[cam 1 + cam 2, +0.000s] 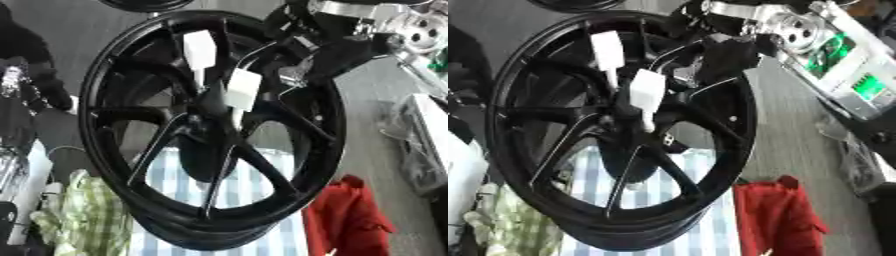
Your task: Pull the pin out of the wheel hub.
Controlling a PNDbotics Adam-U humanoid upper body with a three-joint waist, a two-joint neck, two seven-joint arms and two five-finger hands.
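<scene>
- A black spoked wheel hub [210, 130] is standing tilted and filling the middle of both views, its lower rim sitting over a blue-and-white checked cloth [262, 200].
- Two white pins with blocky heads are sticking out near the centre of the wheel: the farther pin [199, 52] is lying toward the upper left, the nearer pin [241, 91] just right of it, above the centre.
- The right hand [728, 55] is reaching in from the upper right over the wheel, to just right of the white pins; whether its dark fingers are curled or straight cannot be told.
- A red cloth [350, 220] is lying near right of the wheel.
- A green checked cloth [83, 215] is lying near left.
</scene>
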